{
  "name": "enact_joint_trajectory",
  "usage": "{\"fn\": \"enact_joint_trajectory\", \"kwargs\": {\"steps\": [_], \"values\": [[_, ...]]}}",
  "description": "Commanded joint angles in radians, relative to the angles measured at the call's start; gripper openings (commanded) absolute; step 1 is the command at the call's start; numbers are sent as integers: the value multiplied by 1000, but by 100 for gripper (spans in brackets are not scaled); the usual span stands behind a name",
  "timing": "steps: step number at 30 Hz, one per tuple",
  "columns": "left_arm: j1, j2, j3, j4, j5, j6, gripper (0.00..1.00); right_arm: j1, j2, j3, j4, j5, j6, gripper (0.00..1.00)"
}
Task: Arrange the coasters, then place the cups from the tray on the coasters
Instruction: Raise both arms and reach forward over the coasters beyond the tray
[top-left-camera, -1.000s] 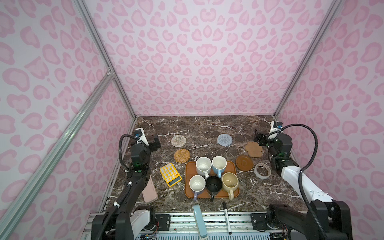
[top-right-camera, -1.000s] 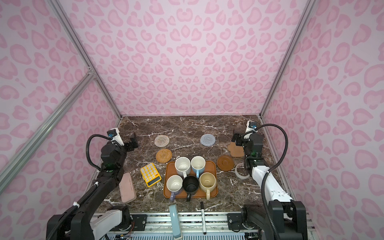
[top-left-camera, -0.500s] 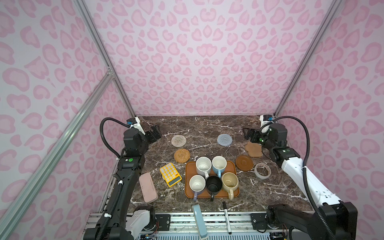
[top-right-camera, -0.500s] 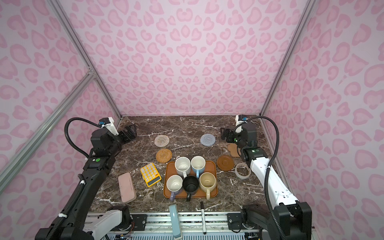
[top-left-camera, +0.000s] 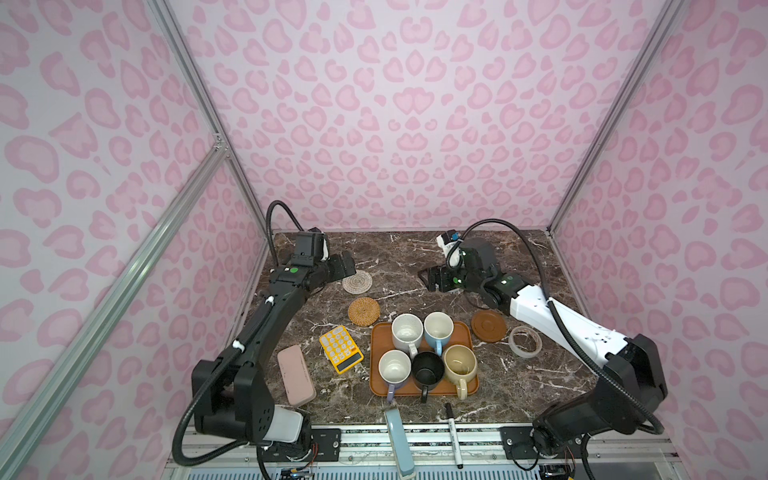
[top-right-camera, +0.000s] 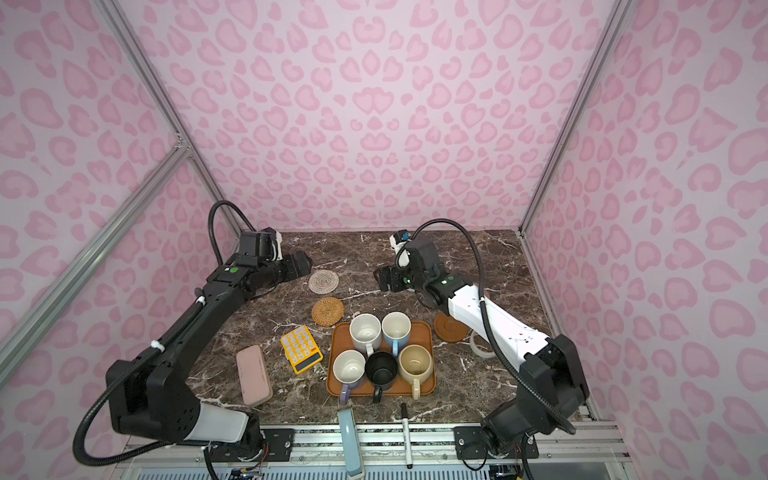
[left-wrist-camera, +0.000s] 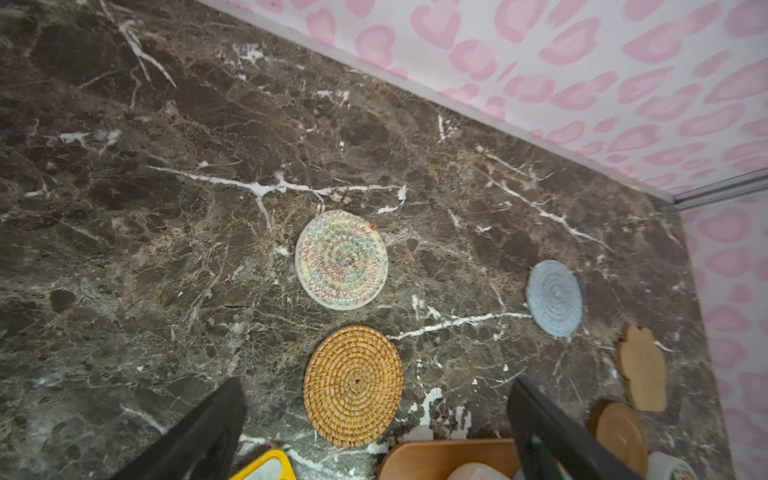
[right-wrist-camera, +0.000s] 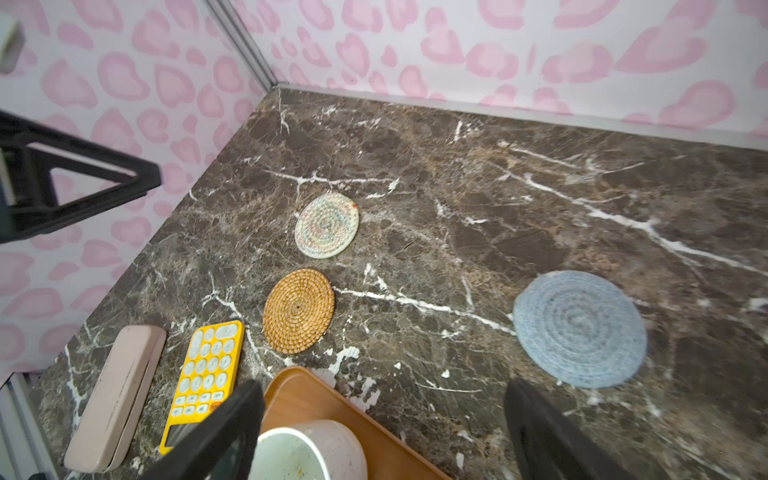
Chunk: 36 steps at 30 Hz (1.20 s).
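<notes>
In both top views five cups (top-left-camera: 428, 368) stand on the tray (top-left-camera: 380, 336) at the counter's (top-left-camera: 519, 386) front, with coasters (top-left-camera: 488, 326) scattered behind and beside it.

Left wrist view: the left tool (left-wrist-camera: 376, 384) is spread, empty, the rattan coaster (left-wrist-camera: 353, 384) lying just ahead of it.

Right wrist view: the right tool (right-wrist-camera: 383, 385) is spread, empty, beside the grey-blue coaster (right-wrist-camera: 579, 328).

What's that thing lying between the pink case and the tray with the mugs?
A yellow calculator, between the pink case and the tray; both top views show it.

Bright even light, probably from overhead, soft shadows, bowed edges, wrist views slightly blurred
</notes>
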Motion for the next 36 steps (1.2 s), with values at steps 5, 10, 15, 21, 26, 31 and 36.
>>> {"fn": "enact_joint_trajectory", "kwargs": {"steps": [5, 10, 15, 21, 26, 31, 36], "values": [[-29, 234, 118, -72, -51, 15, 91, 85, 135, 118, -65, 26, 27, 90], [-37, 417, 240, -90, -65, 24, 83, 113, 177, 154, -60, 23, 40, 91], [-43, 550, 330, -100, -53, 21, 69, 108, 186, 152, -74, 37, 46, 90], [-60, 659, 409, -134, -78, 32, 66, 66, 206, 163, -116, -8, 93, 90], [-63, 702, 421, -111, -50, 55, 64, 51, 189, 137, -96, -24, 115, 89], [-64, 698, 392, -124, -46, 35, 63, 46, 177, 127, -99, -22, 116, 89], [-73, 641, 327, -114, -23, 10, 57, 41, 165, 110, -100, -24, 117, 89]]}}
